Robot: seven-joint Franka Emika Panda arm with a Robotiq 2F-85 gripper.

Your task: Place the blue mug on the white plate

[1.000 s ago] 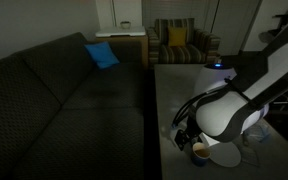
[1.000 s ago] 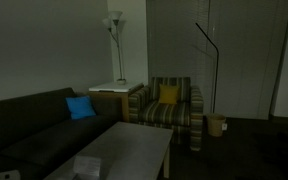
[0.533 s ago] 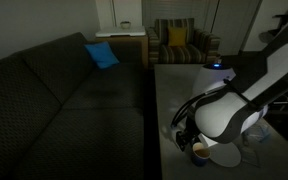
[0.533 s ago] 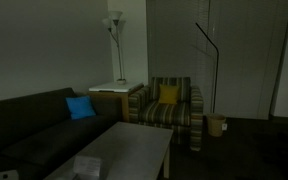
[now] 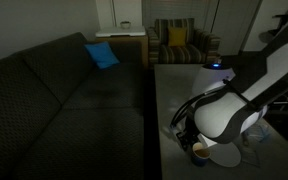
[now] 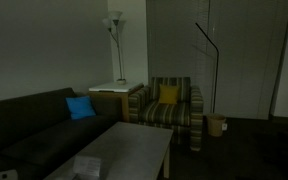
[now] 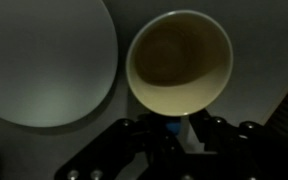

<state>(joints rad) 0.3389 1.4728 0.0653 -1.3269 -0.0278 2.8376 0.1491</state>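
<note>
Your gripper (image 7: 177, 124) sits directly over near rim of mug (image 7: 179, 60) in wrist view. Fingers (image 7: 212, 128) dark, blurred against rim; jaws stand just under half open, closing; you cannot tell whether they grip it. Mug upright, cream inside, just beside white plate (image 7: 39, 60), not on it. In an exterior view, gripper (image 5: 188, 140) low at table (image 5: 169, 90) edge, mug (image 5: 199, 151) below it, plate (image 5: 222, 157) alongside.

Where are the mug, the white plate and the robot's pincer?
mug (image 7: 179, 55), wrist view, inside bottom of the cup.
white plate (image 7: 34, 60), wrist view, bare face.
pincer (image 7: 176, 126), wrist view, midway between its fingertips.
</note>
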